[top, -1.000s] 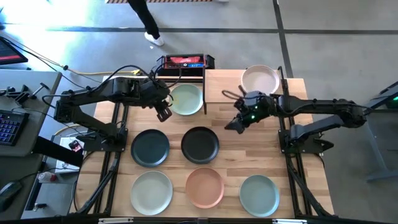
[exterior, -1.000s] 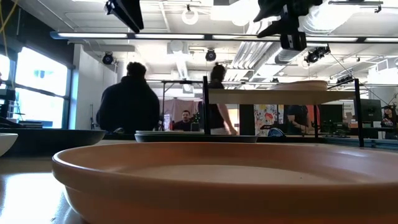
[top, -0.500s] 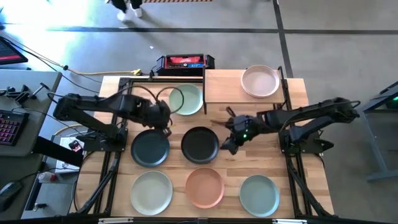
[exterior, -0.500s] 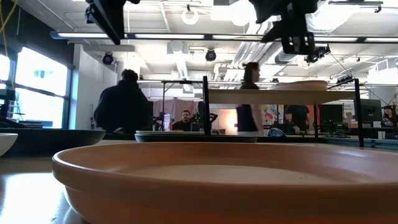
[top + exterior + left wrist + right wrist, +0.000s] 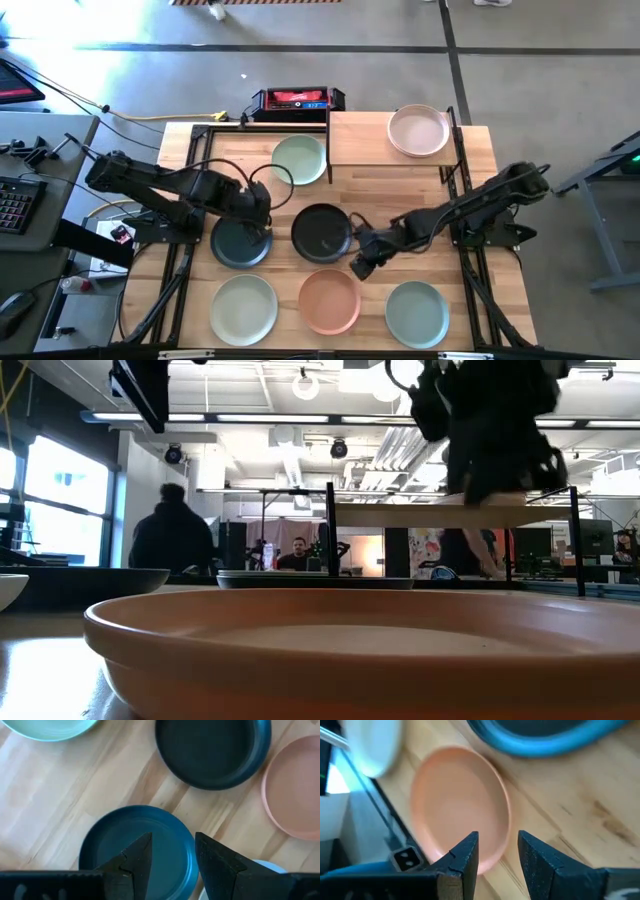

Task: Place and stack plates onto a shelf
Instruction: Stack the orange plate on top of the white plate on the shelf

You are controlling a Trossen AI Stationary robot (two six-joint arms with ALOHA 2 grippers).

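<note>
In the high view the shelf (image 5: 368,140) stands at the far right and carries one pink plate (image 5: 418,131). Six plates lie flat on the table: a pale green one (image 5: 299,159), dark teal (image 5: 236,246), black (image 5: 321,232), another pale green (image 5: 243,306), terracotta (image 5: 329,300) and grey-green (image 5: 416,311). My left gripper (image 5: 262,224) is open over the right part of the dark teal plate (image 5: 137,845), its fingers high above the rim (image 5: 191,851). My right gripper (image 5: 362,262) is open, low between the black and terracotta plates, facing the terracotta plate (image 5: 460,805).
A red and black device (image 5: 297,99) sits at the far table edge beside the shelf. The terracotta plate (image 5: 360,650) fills the low view's foreground, with the shelf (image 5: 440,515) behind it. People move in the room beyond. Bare wood lies between the shelf and the black plate.
My left gripper has moved from beside the far pale green plate toward the near edge and down over the dark teal plate. My right gripper has left the shelf's front, travelling toward the near edge and left, and dropped low between the black and terracotta plates. No plate has moved.
</note>
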